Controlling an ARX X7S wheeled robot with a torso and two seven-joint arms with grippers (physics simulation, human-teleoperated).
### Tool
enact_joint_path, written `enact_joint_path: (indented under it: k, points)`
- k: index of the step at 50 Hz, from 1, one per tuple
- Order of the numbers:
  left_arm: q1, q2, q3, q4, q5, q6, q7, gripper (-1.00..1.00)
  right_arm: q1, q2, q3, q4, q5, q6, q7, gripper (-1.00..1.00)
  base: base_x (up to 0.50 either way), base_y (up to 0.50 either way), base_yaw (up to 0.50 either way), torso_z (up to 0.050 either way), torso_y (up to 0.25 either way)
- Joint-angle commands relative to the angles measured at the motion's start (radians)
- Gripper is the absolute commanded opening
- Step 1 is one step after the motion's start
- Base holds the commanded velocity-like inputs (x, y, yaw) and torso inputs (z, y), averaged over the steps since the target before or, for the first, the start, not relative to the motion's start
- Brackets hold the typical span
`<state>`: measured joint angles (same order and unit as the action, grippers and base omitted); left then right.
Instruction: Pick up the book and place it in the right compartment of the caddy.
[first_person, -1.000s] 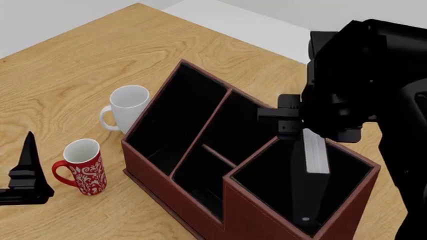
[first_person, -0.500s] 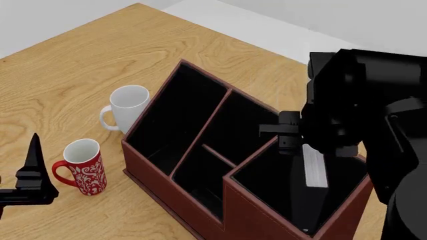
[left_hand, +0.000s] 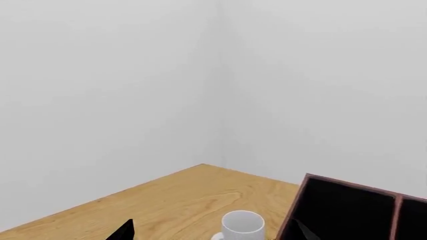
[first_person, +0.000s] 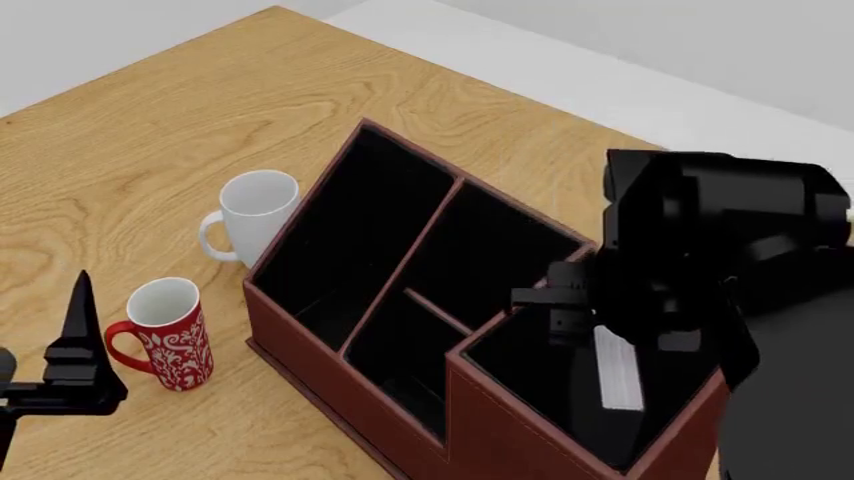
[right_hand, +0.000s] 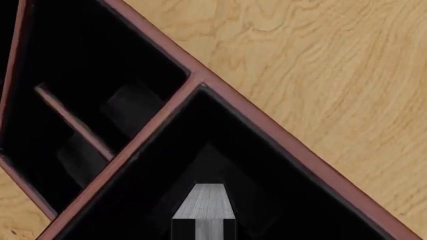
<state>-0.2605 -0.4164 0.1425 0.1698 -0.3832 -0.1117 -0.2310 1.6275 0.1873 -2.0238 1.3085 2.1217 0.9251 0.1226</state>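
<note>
Book (first_person: 613, 370) hangs inside the right compartment (first_person: 534, 362); right gripper (first_person: 603, 335), pointing down, clamps it.

head: high, down on caddy (first_person: 400, 330) | right wrist: close above it | left wrist: level, toward walls

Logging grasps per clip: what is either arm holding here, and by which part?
The right gripper holds the book by its upper end, lowered into the right compartment. The left gripper holds nothing.

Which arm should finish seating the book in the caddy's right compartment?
Right. Its claw is over the right compartment with the book already inside it. The left claw is away by the red mug.
</note>
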Motion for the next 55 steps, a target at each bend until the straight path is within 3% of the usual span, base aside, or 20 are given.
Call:
enact_joint_path:
  k: [1, 3, 4, 13, 22, 40, 55]
  points:
    - [0.003, -0.003, 0.004, 0.012, -0.002, -0.006, -0.003, 1.00, -0.011, -0.009, -0.153, -0.001, 0.109, -0.044, -0.053, -1.00, 0.00, 0.00, 0.00, 0.000, 0.000]
    - [0.003, -0.004, 0.004, 0.013, -0.002, -0.008, -0.005, 1.00, -0.007, -0.012, -0.190, -0.001, 0.139, -0.046, -0.057, -1.00, 0.00, 0.00, 0.00, 0.000, 0.000]
    - [0.003, -0.004, 0.004, 0.015, -0.003, -0.009, -0.005, 1.00, -0.003, -0.015, -0.209, -0.001, 0.152, -0.047, -0.060, 1.00, 0.00, 0.00, 0.00, 0.000, 0.000]
    - [-0.001, -0.003, 0.005, 0.008, -0.007, -0.004, -0.001, 1.00, 0.023, -0.019, -0.333, -0.002, 0.258, -0.049, -0.067, 1.00, 0.00, 0.00, 0.00, 0.000, 0.000]
    - [-0.001, -0.004, 0.005, 0.008, -0.012, -0.001, 0.000, 1.00, 0.072, -0.008, -0.364, -0.044, 0.280, -0.043, -0.045, 1.00, 0.00, 0.00, 0.00, 0.001, 0.000]
    - [0.018, -0.016, -0.013, 0.049, -0.039, -0.006, -0.008, 1.00, 0.326, 0.204, -0.286, -0.571, 0.336, -0.191, 0.291, 1.00, 0.00, 0.00, 0.00, 0.000, 0.000]
    - [0.029, -0.025, -0.007, 0.094, -0.044, -0.028, -0.022, 1.00, 0.433, 0.391, -0.223, -0.956, 0.301, -0.387, 0.463, 1.00, 0.00, 0.00, 0.00, 0.000, 0.000]
